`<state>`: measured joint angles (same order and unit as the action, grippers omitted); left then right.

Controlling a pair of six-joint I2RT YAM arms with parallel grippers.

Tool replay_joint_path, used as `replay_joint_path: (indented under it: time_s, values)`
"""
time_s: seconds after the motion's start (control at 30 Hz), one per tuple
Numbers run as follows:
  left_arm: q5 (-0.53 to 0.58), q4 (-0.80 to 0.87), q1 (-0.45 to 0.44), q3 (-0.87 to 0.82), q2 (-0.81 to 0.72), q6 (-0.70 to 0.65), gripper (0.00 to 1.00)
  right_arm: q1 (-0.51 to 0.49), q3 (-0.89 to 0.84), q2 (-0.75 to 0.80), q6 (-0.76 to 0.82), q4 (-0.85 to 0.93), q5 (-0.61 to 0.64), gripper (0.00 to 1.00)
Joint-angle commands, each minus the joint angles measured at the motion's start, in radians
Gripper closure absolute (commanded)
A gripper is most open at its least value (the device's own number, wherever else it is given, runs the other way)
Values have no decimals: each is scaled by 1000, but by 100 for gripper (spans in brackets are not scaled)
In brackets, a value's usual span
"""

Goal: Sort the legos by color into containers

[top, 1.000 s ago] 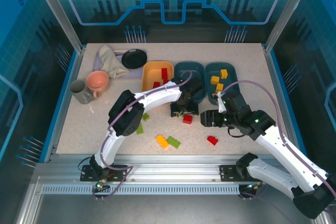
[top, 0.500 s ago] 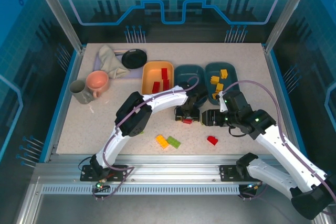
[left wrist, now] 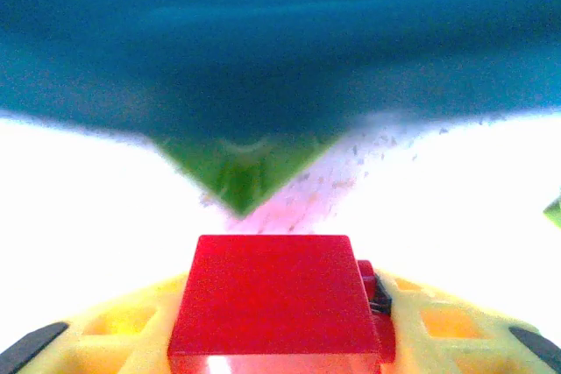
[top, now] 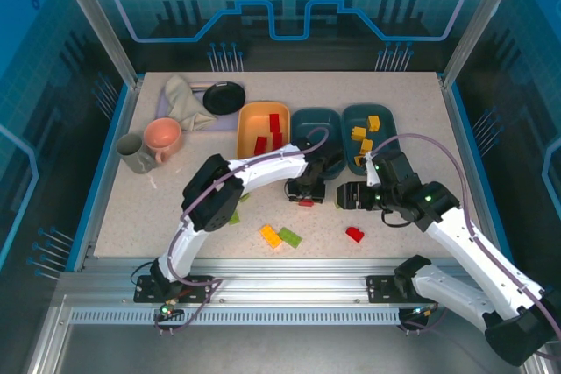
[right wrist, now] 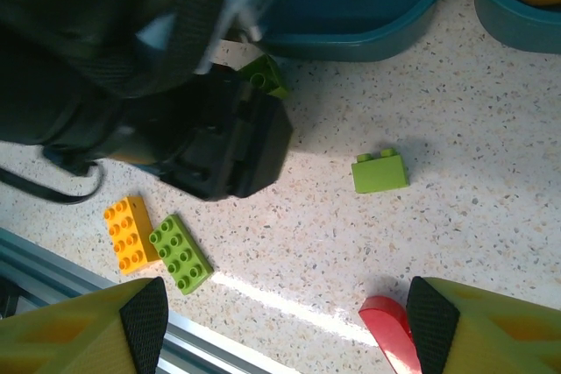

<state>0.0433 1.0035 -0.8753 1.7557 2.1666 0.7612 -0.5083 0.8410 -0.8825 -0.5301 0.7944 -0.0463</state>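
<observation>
The left gripper (left wrist: 276,343) is clenched on a red brick (left wrist: 272,299), glossy and smooth-faced, wedged between its yellow fingers (left wrist: 114,330). From above, the brick (top: 304,202) sits at 6 o'clock from the middle teal tray (top: 317,116).

The right gripper (right wrist: 285,321) is spread wide above the table. A second red brick (right wrist: 390,320) lies just inside one finger, and a lime green brick (right wrist: 379,171) with two studs is at 12 o'clock from it.

An orange brick (right wrist: 129,232) and a green brick (right wrist: 180,251) lie touching. Red bricks (top: 274,123) rest in the orange tray (top: 250,120), and yellow bricks (top: 358,132) in the right teal tray (top: 383,142).
</observation>
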Motion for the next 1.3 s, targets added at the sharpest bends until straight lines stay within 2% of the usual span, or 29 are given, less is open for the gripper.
replay_joint_path:
  time_s: [0.0, 0.13, 0.33, 0.47, 0.6, 0.7, 0.83, 1.03, 1.1, 1.27]
  values:
    - [63, 44, -2, -13, -155, 29, 59, 14, 7, -17, 21, -25, -28, 25]
    - [107, 85, 46, -11, -245, 33, 58, 13, 11, -54, 28, -55, -54, 25]
    - [107, 48, 312, 16, -274, -45, 59, 8, 30, -138, 35, -145, -125, 25]
    - [122, 29, 448, 173, -130, -108, 59, 3, 80, -224, 53, -158, -133, 26]
    - [126, 42, 522, 399, 64, -122, 58, 6, 108, -298, 58, -149, -115, 26]
    - [134, 96, 551, 587, 219, -123, 58, 13, 124, -355, 43, -113, -82, 26]
    - [103, 121, 564, 716, 342, -114, 57, 19, 124, -426, 45, -68, -22, 25]
    - [76, 100, 564, 671, 366, -98, 53, 17, 137, -572, 77, -56, 48, 24]
    - [57, 83, 564, 653, 361, -95, 44, 18, 145, -608, 75, -60, 75, 24]
    - [10, 87, 556, 661, 348, -100, 33, 21, 142, -669, 78, -66, 103, 24]
